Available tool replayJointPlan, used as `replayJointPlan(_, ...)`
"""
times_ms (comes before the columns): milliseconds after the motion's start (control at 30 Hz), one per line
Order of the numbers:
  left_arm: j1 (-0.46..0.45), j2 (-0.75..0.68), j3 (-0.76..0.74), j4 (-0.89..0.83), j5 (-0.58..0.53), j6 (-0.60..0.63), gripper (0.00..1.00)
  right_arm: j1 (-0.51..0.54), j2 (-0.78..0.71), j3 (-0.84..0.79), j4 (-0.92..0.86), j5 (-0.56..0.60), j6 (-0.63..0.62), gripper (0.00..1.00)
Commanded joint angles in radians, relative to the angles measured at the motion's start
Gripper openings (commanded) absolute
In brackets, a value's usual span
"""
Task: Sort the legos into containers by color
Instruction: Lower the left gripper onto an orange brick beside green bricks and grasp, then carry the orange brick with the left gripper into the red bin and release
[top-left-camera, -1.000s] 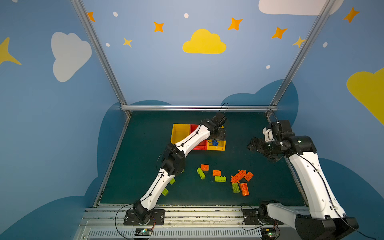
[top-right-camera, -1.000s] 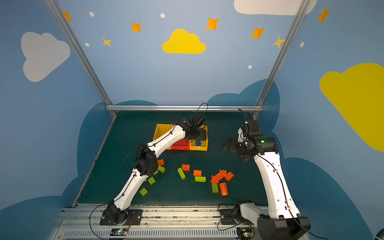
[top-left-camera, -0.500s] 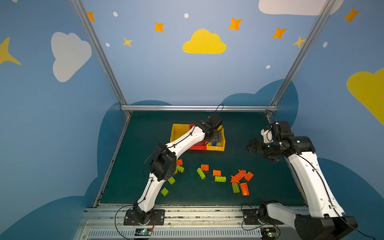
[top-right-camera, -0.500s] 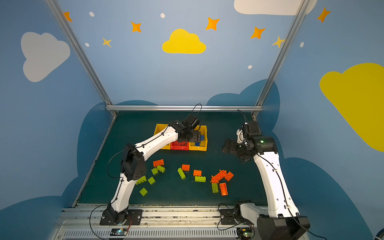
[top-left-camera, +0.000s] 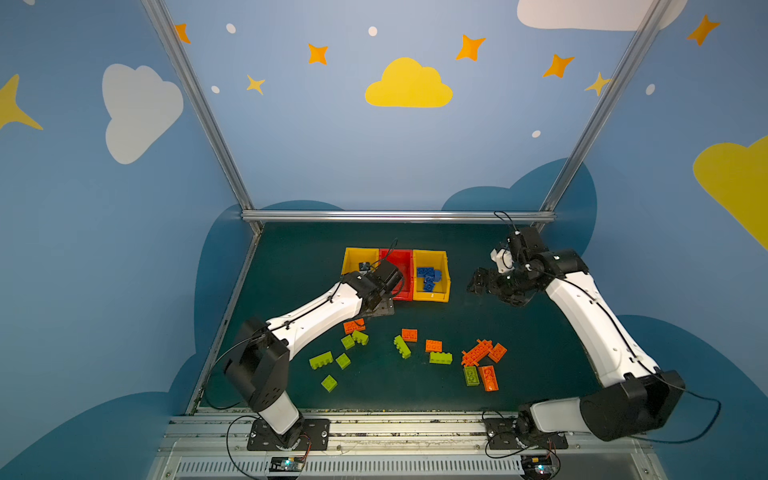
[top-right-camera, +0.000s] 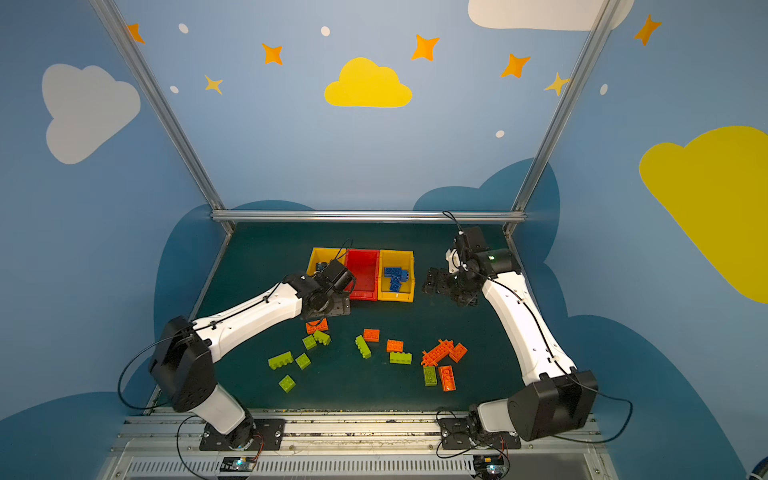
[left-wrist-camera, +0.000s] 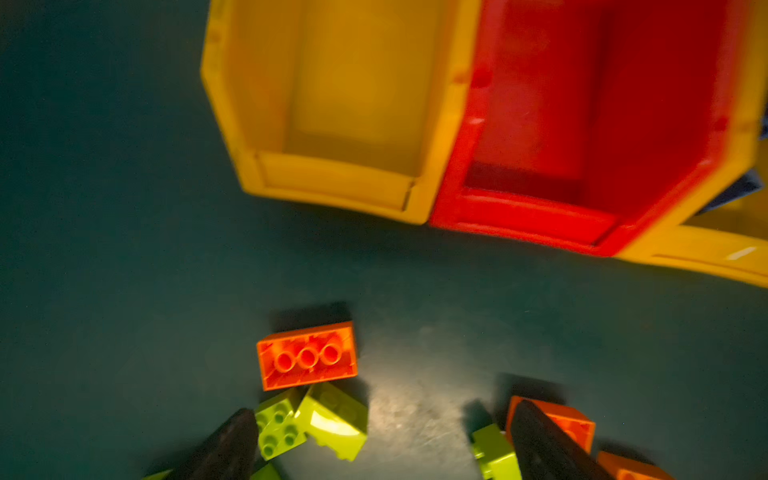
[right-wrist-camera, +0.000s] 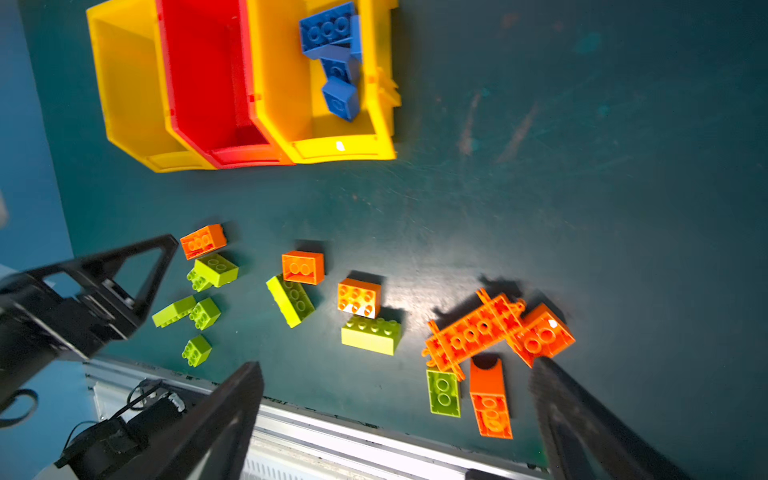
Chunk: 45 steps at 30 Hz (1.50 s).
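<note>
No text, label or number can be read on the containers (right-wrist-camera: 324, 151) or legos (right-wrist-camera: 371, 336).

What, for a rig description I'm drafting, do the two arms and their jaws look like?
The left arm and right arm both have white shells, black joint housings and thin black cables running alongside. The left gripper and right gripper are black, with long, tapering jaws.
</note>
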Motion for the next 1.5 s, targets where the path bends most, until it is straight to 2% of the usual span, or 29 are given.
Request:
replayJointPlan(0, 0.024, -0.06, -0.099, 0.017, -0.004, -0.091, 0.94, 0.039, 0.051, 0.066, 0.011, -0.007, 0.022, 0.97)
replayJointPlan(267, 0.062, -0.074, -0.198, 0.105, 0.027, -0.115, 0.95, 0.084, 0.143, 0.153, -0.001, -0.018, 0.028, 0.97)
replayJointPlan(533, 0.077, 0.013, -0.181, 0.163, 0.058, -0.096, 0.95, 0.093, 0.159, 0.184, -0.018, -0.012, 0.041, 0.97)
replayJointPlan(767, 0.127, 0.09, -0.191, 0.196, 0.105, -0.089, 0.94, 0.093, 0.153, 0.177, -0.026, 0.003, 0.044, 0.97)
replayJointPlan(1067, 0.145, 0.166, -0.174, 0.209, 0.124, -0.04, 0.88, 0.093, 0.16, 0.178, -0.033, 0.01, 0.044, 0.97)
replayJointPlan(1200, 0.146, 0.188, -0.166, 0.208, 0.127, -0.028, 0.8, 0.093, 0.165, 0.183, -0.034, 0.014, 0.042, 0.97)
replayJointPlan(1333, 0.147, 0.194, -0.152, 0.192, 0.117, -0.029, 0.62, 0.093, 0.167, 0.184, -0.034, 0.019, 0.042, 0.97)
replayJointPlan(1400, 0.147, 0.201, -0.134, 0.159, 0.098, -0.03, 0.5, 0.093, 0.173, 0.183, -0.033, 0.022, 0.042, 0.97)
replayJointPlan(1467, 0.147, 0.207, -0.111, 0.135, 0.088, -0.02, 0.45, 0.093, 0.174, 0.185, -0.033, 0.02, 0.044, 0.97)
